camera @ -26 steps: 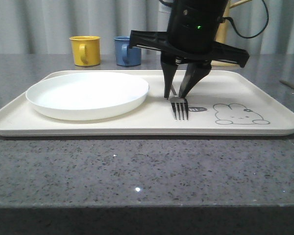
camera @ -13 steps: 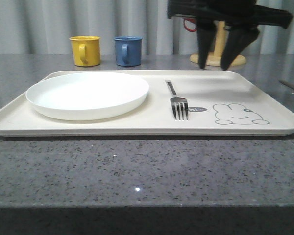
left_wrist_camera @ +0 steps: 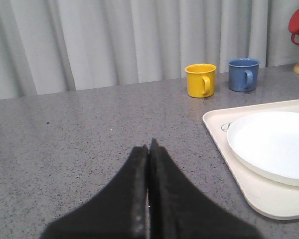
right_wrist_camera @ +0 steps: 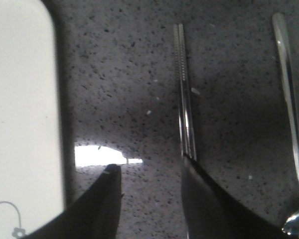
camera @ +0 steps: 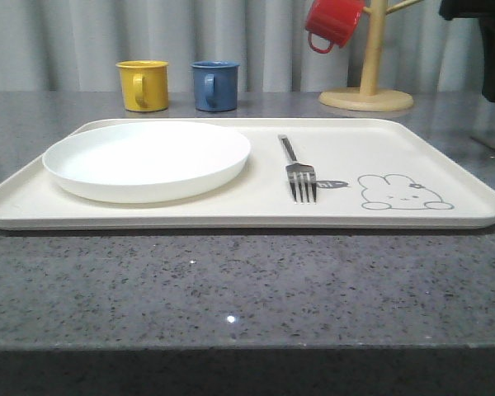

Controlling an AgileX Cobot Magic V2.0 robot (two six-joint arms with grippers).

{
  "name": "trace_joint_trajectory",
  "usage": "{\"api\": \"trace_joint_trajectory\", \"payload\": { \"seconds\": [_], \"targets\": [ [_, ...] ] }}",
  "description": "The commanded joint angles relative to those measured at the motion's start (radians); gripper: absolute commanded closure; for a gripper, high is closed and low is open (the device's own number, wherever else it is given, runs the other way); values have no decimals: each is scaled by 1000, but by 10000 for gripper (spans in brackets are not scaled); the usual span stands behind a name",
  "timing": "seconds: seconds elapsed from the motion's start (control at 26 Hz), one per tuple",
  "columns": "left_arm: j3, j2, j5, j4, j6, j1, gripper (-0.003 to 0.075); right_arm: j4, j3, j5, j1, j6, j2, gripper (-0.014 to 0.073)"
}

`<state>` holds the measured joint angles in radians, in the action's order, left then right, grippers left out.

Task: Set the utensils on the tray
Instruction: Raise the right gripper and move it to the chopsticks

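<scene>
While above bare counter [right_wrist_camera: 139, 74] beside tray [camera: 445, 153], right gripper [right_wrist_camera: 152, 199] open, empty; chopsticks [right_wrist_camera: 184, 94] just ahead of one finger, spoon [right_wrist_camera: 291, 114] further out, bowl cut off at frame edge. Fork [camera: 299, 172] flat on tray between white plate [camera: 148, 158] and rabbit drawing [camera: 403, 191]. Left gripper [left_wrist_camera: 148, 194] closed on nothing, off tray. Yellow mug [camera: 143, 84], blue mug [camera: 214, 85], red mug [camera: 332, 21] on wooden stand [camera: 371, 74] behind tray.

Even, soft light in front; right wrist view dim and blurred, with glare on the countertop [right_wrist_camera: 102, 155].
</scene>
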<state>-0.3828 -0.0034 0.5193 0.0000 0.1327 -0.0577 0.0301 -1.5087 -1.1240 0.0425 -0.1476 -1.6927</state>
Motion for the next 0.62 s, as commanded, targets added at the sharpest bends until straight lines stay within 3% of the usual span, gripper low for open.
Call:
{"api": "trace_joint_trajectory", "payload": {
  "seconds": [0.0,0.27,0.58],
  "targets": [
    [-26,12,-92,-5,-12,0,739,50,1,0,-54,101,44,267],
    [-26,12,-92,-5,-12,0,739,49,40,-10,-83,180,-5,267],
    [-26,12,-92,-5,-12,0,739,50,42,14,-83,182,-65,272]
  ]
}}
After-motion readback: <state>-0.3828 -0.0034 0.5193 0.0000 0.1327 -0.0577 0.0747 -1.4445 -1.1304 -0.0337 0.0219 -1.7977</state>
